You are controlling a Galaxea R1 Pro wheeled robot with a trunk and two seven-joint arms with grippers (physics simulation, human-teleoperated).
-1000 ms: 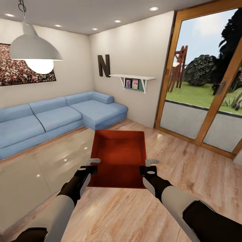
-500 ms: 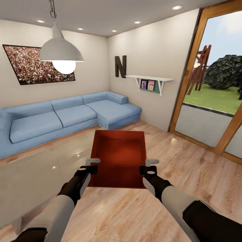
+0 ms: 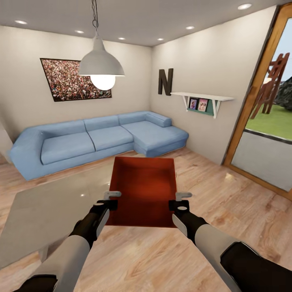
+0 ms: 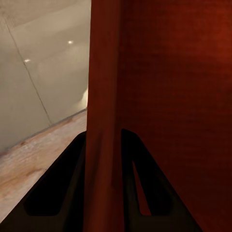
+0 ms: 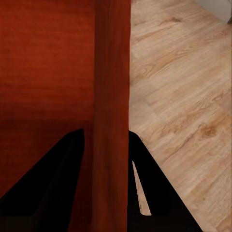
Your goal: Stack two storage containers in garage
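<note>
View has swung left since the earlier frames: sofa (image 3: 101,140), lamp (image 3: 101,65), wall picture (image 3: 75,79) and letter N (image 3: 165,81) all sit further right in the head view, and the glass door (image 3: 263,121) is sliding out at the right edge. That is camera and base turning, not the furniture moving. Container and both arms hold the same place in the head view, so the load travels with the robot.

Left: grey glossy table (image 3: 44,211) lies low, near the left arm. Left gripper (image 3: 109,199) clamps the container's left wall, one finger each side (left wrist view).

Centre: storage container (image 3: 144,190), orange-red, open top, empty, held level above the wood floor (image 3: 227,211) in front of the trunk.

Right: right gripper (image 3: 180,200) likewise pinches the right wall.

Judgement: still in the living room; the turn looks like the start of the carry to the garage. No second container seen here.
</note>
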